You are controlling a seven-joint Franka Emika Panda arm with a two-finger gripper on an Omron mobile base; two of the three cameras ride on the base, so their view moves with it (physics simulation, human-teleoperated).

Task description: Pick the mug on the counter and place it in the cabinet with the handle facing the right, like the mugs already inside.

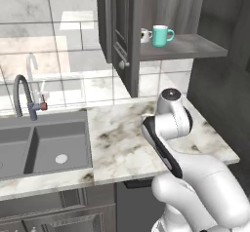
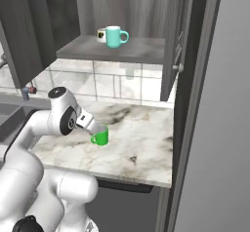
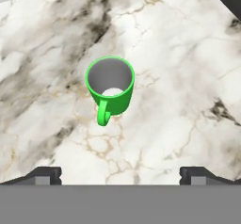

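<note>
Mug [image 3: 110, 89] stands upright beyond the wide-spread claw [image 3: 120, 175].

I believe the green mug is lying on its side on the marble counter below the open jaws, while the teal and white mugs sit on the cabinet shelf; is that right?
Not quite: the green mug stands upright on the marble counter, its mouth open toward the camera in the hand view. The rest holds: the jaws are open above it, and the teal mug and white mug sit on the cabinet shelf.
</note>
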